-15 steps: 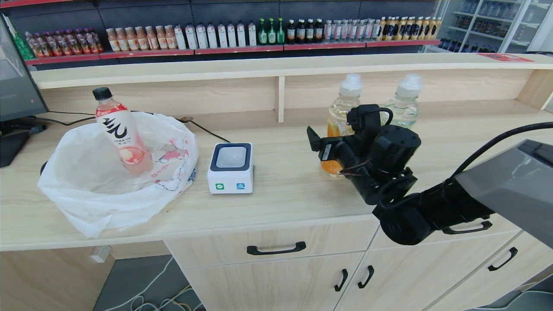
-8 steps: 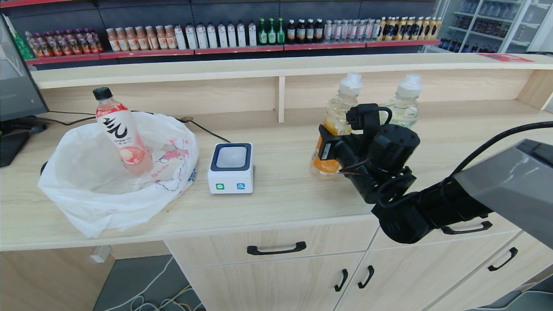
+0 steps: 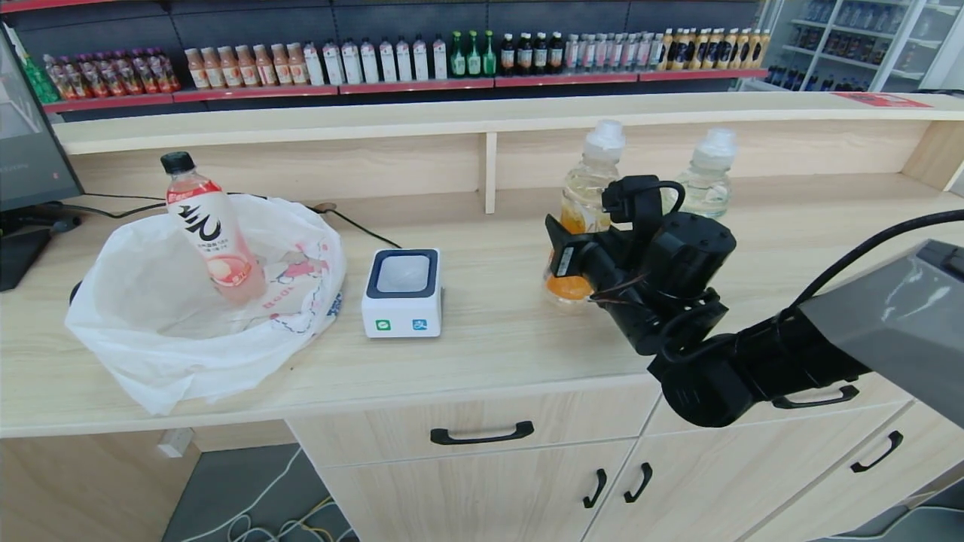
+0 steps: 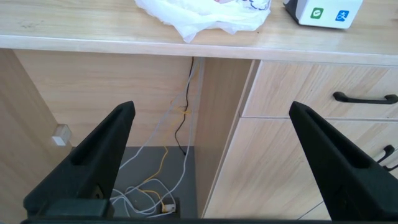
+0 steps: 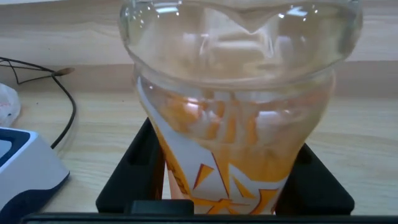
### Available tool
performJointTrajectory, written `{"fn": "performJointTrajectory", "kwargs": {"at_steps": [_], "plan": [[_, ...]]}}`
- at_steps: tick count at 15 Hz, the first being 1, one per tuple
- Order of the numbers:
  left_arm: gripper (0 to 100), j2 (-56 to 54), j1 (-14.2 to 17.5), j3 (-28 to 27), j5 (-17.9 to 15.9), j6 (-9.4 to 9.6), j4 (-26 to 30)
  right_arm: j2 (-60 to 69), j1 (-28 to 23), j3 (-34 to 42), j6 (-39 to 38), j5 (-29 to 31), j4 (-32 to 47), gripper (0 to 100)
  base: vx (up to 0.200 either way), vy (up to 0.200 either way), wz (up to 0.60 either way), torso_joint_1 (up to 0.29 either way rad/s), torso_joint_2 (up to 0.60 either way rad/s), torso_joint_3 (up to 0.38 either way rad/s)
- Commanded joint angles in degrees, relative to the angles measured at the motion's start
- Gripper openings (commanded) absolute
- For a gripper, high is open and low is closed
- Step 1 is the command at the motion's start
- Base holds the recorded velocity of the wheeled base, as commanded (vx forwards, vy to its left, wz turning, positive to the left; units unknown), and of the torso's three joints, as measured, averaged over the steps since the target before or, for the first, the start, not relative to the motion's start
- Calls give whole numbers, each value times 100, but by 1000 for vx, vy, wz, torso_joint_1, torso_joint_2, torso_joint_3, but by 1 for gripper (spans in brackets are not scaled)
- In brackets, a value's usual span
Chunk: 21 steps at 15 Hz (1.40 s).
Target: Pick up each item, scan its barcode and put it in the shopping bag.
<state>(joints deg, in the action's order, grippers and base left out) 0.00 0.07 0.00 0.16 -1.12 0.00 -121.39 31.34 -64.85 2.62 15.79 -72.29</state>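
A clear bottle with an orange label leans slightly at the counter's right middle, and my right gripper is shut on its lower half. The right wrist view has this bottle between the black fingers. A second clear bottle stands to the right of it. The white shopping bag lies open at the left with a pink drink bottle leaning inside. Between bag and gripper sits the white barcode scanner. My left gripper hangs open below the counter edge, holding nothing.
A monitor and cables occupy the counter's far left and back. A raised wooden shelf runs behind the counter. Drawers with black handles are below. Bare counter lies in front of the scanner.
My right gripper went from open beside the orange-labelled bottle to shut on it. The bottle has tipped and shifted slightly left and upward.
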Motion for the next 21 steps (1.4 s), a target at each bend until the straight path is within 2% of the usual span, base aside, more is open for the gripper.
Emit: {"fn": "performJointTrajectory", "kwargs": {"at_steps": [1, 4, 9, 14, 15, 21], "plan": [[100, 0, 1, 0, 2, -2, 0, 186, 83, 8, 10, 12, -13, 0, 0, 0, 0, 0, 0, 0], [100, 0, 1, 0, 2, -2, 0, 459, 206, 219, 107, 21, -40, 0, 0, 0, 0, 0, 0, 0], [100, 0, 1, 0, 2, -11, 0, 1065, 566, 1203, 256, 56, -338, 0, 0, 0, 0, 0, 0, 0], [100, 0, 1, 0, 2, 7, 9, 1179, 795, 2302, 423, 56, -1630, 0, 0, 0, 0, 0, 0, 0], [100, 0, 1, 0, 2, 7, 9, 1329, 795, 2812, 441, 65, -1771, 0, 0, 0, 0, 0, 0, 0], [100, 0, 1, -9, 2, 7, 9, 2260, 847, 4174, 397, 21, -1771, 0, 0, 0, 0, 0, 0, 0]]}}
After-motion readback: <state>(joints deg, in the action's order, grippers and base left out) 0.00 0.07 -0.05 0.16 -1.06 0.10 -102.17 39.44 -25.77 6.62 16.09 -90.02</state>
